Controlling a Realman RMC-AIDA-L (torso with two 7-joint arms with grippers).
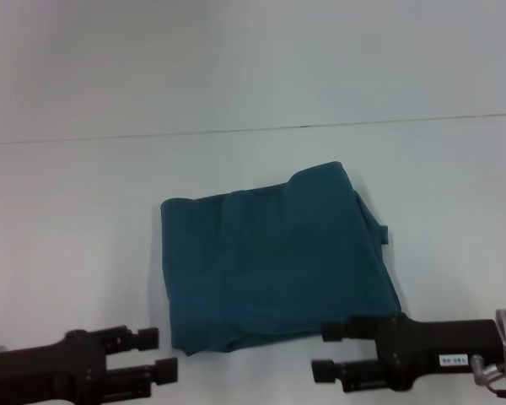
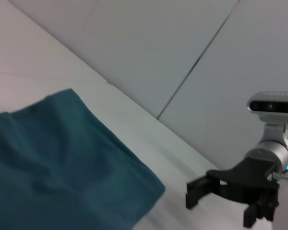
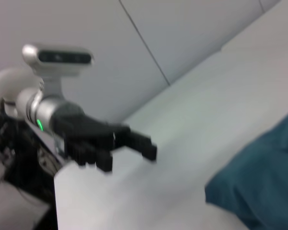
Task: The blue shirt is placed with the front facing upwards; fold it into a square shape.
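The blue shirt (image 1: 274, 261) lies on the white table (image 1: 67, 219), folded into a rough rectangle. No print or neck shows. My left gripper (image 1: 158, 353) hovers low at the near edge, just left of the shirt's near-left corner, open and empty. On the other side, my right gripper (image 1: 324, 350) is beside the shirt's near-right corner, also open with nothing between its fingers. The left wrist view shows the shirt (image 2: 62, 158) and, farther off, the right gripper (image 2: 221, 206). In the right wrist view, an edge of the shirt (image 3: 264, 182) and the left gripper (image 3: 129, 148) are visible.
A thin seam (image 1: 253, 129) runs across the table behind the shirt. Bare white tabletop surrounds the shirt on all sides. A table corner (image 3: 57, 177) shows in the right wrist view, with cables below it.
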